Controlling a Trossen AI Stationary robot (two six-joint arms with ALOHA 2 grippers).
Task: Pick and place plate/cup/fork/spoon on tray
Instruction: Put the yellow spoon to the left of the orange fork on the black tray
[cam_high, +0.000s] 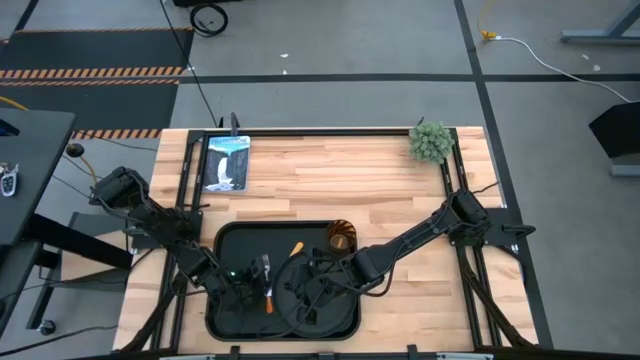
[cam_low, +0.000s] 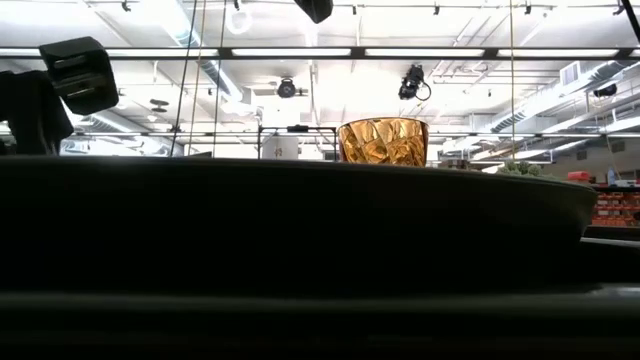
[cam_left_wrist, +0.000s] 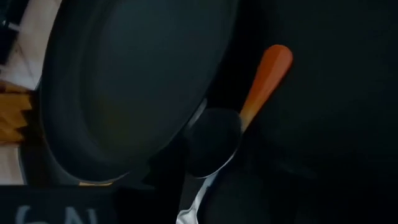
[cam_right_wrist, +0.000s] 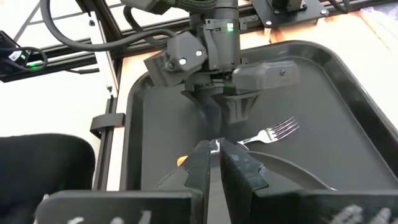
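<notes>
The black tray (cam_high: 232, 250) lies at the table's near middle. The round plate (cam_high: 318, 300) lies on the tray's right part and also shows in the left wrist view (cam_left_wrist: 124, 81). The amber cup (cam_high: 341, 238) stands at the tray's far right corner. The spoon (cam_left_wrist: 264, 81) lies on the tray beside the plate, its handle (cam_high: 296, 247) slanting. The fork (cam_right_wrist: 270, 134) lies on the tray with its tines toward the far edge and its red-orange handle (cam_high: 268, 300) toward the near edge. My left gripper (cam_right_wrist: 224, 115) hangs just left of the fork. My right gripper (cam_right_wrist: 216, 152) is shut, over the plate. My right gripper's shut fingertips (cam_right_wrist: 202, 155) are over the plate. They slant down from the table's right. I cannot tell whether they touch the fork.
A picture card (cam_high: 226, 162) lies at the far left of the table and a small green plant (cam_high: 431, 141) at the far right. Bare wood lies between them. Both arms crowd over the tray.
</notes>
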